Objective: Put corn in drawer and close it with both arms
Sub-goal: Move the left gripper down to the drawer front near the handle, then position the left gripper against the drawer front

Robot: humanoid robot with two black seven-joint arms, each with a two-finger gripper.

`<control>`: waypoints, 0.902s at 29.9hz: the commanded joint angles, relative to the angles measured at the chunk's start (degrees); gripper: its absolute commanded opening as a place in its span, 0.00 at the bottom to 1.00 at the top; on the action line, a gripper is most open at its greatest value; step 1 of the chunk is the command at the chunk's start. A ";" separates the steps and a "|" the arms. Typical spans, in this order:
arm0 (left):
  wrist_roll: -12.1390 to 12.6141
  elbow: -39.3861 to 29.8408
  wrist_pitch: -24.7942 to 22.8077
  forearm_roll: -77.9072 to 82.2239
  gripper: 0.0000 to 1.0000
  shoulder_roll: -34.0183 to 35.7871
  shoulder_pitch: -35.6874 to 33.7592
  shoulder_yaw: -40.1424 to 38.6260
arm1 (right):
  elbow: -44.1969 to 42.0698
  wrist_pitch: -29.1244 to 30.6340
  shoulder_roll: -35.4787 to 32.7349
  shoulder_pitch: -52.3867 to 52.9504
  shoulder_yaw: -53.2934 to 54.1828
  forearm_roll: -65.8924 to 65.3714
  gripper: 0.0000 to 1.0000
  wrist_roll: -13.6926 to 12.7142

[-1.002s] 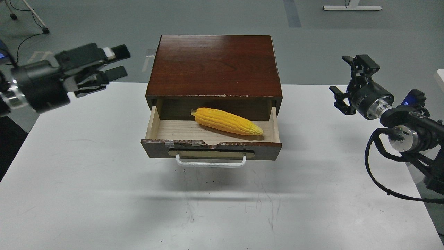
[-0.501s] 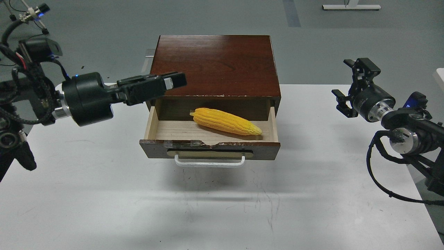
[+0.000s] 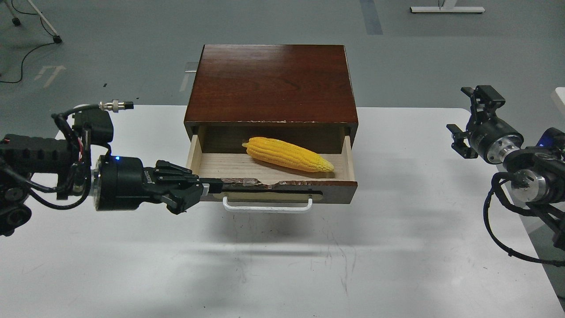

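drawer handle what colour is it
White, a bar handle on a tan plate; head view.

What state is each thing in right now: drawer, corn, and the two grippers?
drawer: pulled open, pale inside showing, not yet closed.
corn: lying on its side inside the drawer, point toward the right.
left gripper: well above the table at the left end of the drawer front, fingers together; contact cannot be told.
right gripper: held up off to the right, apart from the drawer, open and empty.
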 commanded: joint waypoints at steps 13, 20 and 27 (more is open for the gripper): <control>0.00 0.27 1.19 -0.79 0.00 -4.96 4.03 6.11 | -0.71 -0.27 2.72 3.78 -2.11 0.00 1.00 0.52; 0.00 0.71 4.62 -10.45 0.00 -8.13 4.38 6.11 | -0.27 0.08 3.95 5.36 -0.62 0.09 1.00 8.84; 0.00 4.13 4.63 -10.37 0.00 -10.15 6.48 6.20 | -0.53 -0.10 6.76 5.28 4.13 0.17 1.00 11.50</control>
